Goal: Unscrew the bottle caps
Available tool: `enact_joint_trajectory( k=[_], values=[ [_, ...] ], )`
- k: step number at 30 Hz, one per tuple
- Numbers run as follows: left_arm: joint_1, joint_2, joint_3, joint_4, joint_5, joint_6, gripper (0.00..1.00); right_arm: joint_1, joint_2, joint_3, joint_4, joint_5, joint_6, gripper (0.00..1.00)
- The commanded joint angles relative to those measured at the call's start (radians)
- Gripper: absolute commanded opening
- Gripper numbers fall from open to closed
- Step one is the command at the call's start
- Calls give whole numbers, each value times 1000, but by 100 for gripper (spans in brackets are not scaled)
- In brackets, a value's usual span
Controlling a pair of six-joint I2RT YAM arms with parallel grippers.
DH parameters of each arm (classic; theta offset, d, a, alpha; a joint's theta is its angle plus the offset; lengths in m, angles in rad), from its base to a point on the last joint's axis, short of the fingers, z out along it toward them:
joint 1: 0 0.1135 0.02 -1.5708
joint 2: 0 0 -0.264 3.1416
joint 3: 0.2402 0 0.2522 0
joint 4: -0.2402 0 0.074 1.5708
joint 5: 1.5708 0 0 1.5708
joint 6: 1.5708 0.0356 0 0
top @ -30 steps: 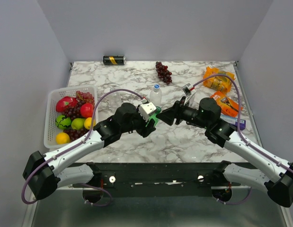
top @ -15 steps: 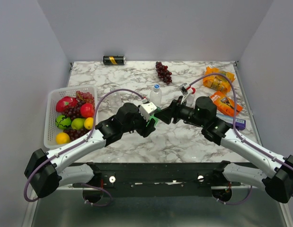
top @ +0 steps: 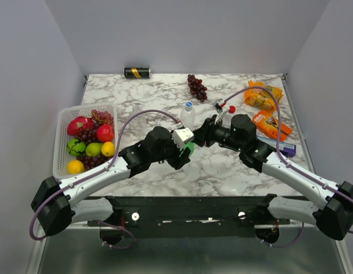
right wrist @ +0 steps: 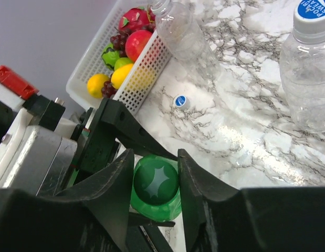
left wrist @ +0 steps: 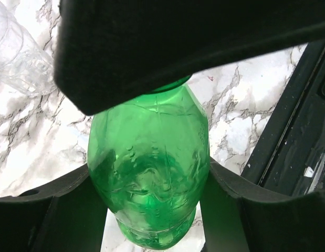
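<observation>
Top external view: both arms meet over the middle of the marble table [top: 222,165].
Left gripper [left wrist: 150,186]: fingers set well apart, clamped on the belly of the green bottle [left wrist: 151,152].
Right gripper [right wrist: 156,170]: fingers pressed against either side of the green cap [right wrist: 156,185].
Green bottle: held between the two grippers, cap end toward the right arm.
Clear bottle [top: 187,115]: upright, blue-capped, just behind the grippers.
Longer clear bottle [right wrist: 180,31]: standing beside the fruit basket [right wrist: 144,73], with a loose cap [right wrist: 180,101] near it.

Marble table [top: 222,165]: basket [top: 61,142] at the left edge, can [top: 137,72] and grapes [top: 197,87] by the far edge, snack packs [top: 262,98] far-right corner, clear bottle [top: 187,115] mid-table.
</observation>
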Motion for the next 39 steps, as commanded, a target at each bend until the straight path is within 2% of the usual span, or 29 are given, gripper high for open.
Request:
enact_joint_trajectory(
  k=[1,7,9,10,11,12,14,19,21,25,28,29,31,32,34,35,39],
  values=[
    [-4,4,23,27,36,5,35,16,3,36,51,-19,-5,41],
    [3,-25,17,40,149,29,35,14,-12,0,86,-116,-59,28],
    [11,-35,20,43,250,36,35,4,-24,-14,103,-194,-117,26],
    [14,-42,18,50,294,37,35,-4,-36,-20,112,-240,-133,25],
    [17,-45,20,52,336,37,35,-16,-43,-28,128,-350,-140,25],
    [22,-48,23,53,437,36,35,-45,-49,-39,164,-411,-150,25],
    [29,-58,23,70,544,63,35,-70,-66,-59,186,-574,-165,25],
    [34,-67,30,76,816,66,35,-105,-98,-77,186,-809,-234,26],
    [35,-62,40,73,852,65,35,-111,-96,-77,184,-881,-237,26],
    [35,-55,43,58,852,66,35,-114,-107,-74,184,-900,-240,28],
    [34,-56,43,47,811,68,35,-125,-125,-70,180,-868,-243,33],
    [35,-59,43,43,785,71,35,-127,-130,-68,177,-863,-245,39],
    [35,-71,34,46,697,76,35,-131,-144,-57,157,-839,-251,42],
    [32,-78,29,49,665,76,34,-131,-148,-53,146,-823,-255,49],
    [31,-79,23,49,574,74,35,-133,-162,-43,116,-760,-260,55],
    [25,-81,21,50,550,72,35,-133,-168,-42,109,-739,-257,63],
    [2,-82,11,47,415,79,35,-133,-230,-42,35,-529,-226,78]
  ],
)
